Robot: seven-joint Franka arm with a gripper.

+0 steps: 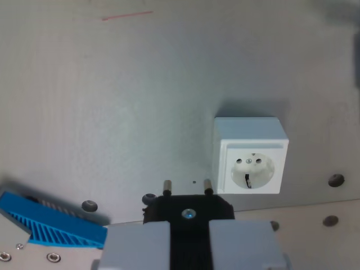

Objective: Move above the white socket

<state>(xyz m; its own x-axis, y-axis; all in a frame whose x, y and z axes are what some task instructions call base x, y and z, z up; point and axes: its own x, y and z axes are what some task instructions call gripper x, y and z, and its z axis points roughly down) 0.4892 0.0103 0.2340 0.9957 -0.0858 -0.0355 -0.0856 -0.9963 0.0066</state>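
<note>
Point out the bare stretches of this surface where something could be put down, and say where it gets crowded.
Free: the wide grey surface left of the white socket, up to the red mark. Crowded: the bottom edge, where the gripper holds the black plug, with the blue ribbed part to its left and screw holes to its right.

A blue ribbed part (pixel 53 222) lies at the wrist view's lower left, on the grey bench (pixel 140 101). A thin red line (pixel 126 15) is drawn on the bench near the top. A few small dark holes (pixel 336 180) show along the bottom and right.
</note>
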